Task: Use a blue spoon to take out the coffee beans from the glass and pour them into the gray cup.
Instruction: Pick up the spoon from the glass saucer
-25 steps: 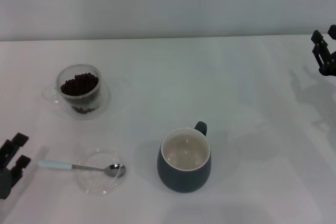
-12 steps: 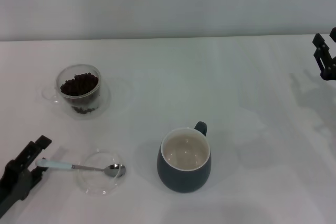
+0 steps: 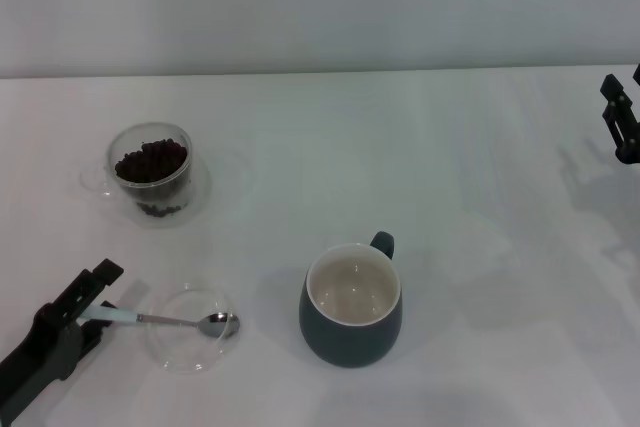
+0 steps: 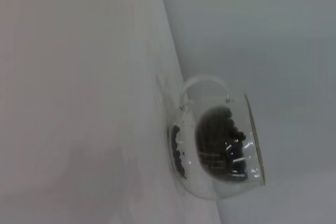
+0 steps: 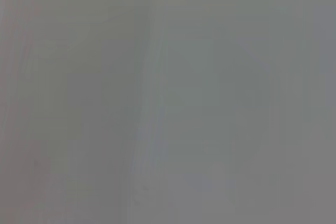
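The blue spoon (image 3: 175, 321) lies with its metal bowl resting in a shallow clear dish (image 3: 190, 352) at the front left, its pale handle pointing left. My left gripper (image 3: 97, 302) is open and low at the handle's end, one finger on each side of it. The glass (image 3: 150, 175) with coffee beans (image 3: 151, 159) stands at the back left. The left wrist view also shows that glass (image 4: 181, 145) and its beans (image 4: 218, 140). The gray cup (image 3: 350, 332) stands empty at front centre, handle toward the back. My right gripper (image 3: 624, 112) hangs open at the right edge.
The white table (image 3: 480, 197) ends at a pale wall behind. The dish lies between my left gripper and the gray cup. The right wrist view shows only a blank grey surface.
My left gripper has swung in from the left edge, so its fingers now straddle the spoon handle's end. My right gripper has drifted further toward the right edge.
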Controlling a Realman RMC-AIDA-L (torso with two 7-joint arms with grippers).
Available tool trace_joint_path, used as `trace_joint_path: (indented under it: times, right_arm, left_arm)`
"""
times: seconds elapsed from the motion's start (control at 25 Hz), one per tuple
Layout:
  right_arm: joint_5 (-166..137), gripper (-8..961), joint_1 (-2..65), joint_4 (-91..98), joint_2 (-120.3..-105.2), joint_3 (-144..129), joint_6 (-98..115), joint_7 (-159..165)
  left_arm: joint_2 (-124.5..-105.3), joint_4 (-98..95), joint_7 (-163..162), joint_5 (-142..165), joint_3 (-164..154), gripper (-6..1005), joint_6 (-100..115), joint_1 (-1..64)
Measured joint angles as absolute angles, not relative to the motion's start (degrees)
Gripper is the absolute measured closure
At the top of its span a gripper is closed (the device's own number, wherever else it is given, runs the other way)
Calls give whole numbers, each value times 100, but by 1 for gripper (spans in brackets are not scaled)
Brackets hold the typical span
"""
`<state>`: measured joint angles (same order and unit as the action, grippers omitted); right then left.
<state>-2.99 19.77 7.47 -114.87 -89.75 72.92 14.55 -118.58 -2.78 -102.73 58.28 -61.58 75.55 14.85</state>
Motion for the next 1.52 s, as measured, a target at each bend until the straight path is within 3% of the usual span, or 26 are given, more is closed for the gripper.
trace_joint_path:
  times: [0.76, 1.12, 1.52]
  right_arm:
    - [-257, 568, 1883, 666, -11488, -8947, 7249, 1379]
    - [-262, 567, 1868, 667, -11488, -8947, 7244, 1379]
    - [-255, 567, 1871, 636, -11488, -8945, 7241, 1379]
  left_arm:
    - [-11918, -316, -9825, 5756, -6102, 124, 7743, 1281]
    - [-11920, -280, -9661, 5676, -6085, 246, 7829, 1332]
    - [-11918, -272, -9692, 5676, -6089, 258, 7793, 1407]
